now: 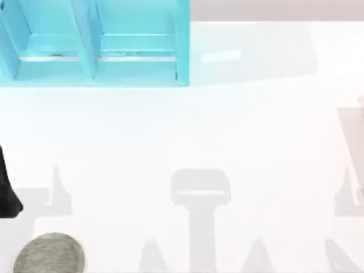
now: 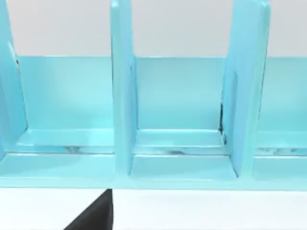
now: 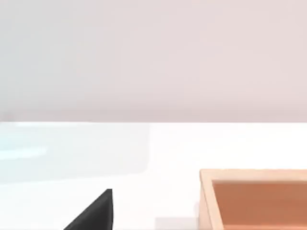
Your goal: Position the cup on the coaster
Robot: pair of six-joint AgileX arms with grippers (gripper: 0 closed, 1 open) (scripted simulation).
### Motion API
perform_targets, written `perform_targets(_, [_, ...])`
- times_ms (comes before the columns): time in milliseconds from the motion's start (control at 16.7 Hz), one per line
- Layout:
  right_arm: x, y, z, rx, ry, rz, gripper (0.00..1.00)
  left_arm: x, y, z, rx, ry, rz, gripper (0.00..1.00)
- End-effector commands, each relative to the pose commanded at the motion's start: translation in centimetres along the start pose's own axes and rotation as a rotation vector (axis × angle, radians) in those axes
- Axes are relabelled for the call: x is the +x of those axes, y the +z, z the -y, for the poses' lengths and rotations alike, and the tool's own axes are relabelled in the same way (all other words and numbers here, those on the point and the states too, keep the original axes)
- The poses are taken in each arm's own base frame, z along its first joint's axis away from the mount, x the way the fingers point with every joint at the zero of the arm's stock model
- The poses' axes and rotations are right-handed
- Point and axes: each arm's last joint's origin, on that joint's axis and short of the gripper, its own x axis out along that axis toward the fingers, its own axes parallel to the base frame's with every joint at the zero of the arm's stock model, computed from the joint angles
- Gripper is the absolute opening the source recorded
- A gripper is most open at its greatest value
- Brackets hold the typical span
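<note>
Grippers first: our left gripper (image 1: 8, 187) is a dark shape at the table's left edge, just above the flat round mottled-grey coaster (image 1: 49, 254); whether its fingers are parted we cannot tell. Far beyond the coaster stands a turquoise partitioned rack (image 1: 96, 42). We judge nothing grasped yet; next we must locate the cup.

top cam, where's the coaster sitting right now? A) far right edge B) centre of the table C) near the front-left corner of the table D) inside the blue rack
C: in the top view the grey mottled coaster lies flat at the table's near-left corner, apart from the blue rack at the far left, with nothing resting on it.
</note>
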Motion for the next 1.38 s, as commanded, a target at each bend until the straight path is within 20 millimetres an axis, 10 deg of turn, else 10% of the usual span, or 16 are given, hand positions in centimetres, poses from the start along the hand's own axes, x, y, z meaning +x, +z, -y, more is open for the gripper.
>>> perform_targets(720, [0.0, 0.0, 0.0, 0.0, 0.0, 0.0, 1.0, 2.0, 6.2, -1.4, 0.428, 0.001, -0.367, 1.0])
perform_targets(1380, [0.0, 0.0, 0.0, 0.0, 0.0, 0.0, 1.0, 13.0, 11.8, -7.2, 1.083, -0.595, -1.056, 1.0])
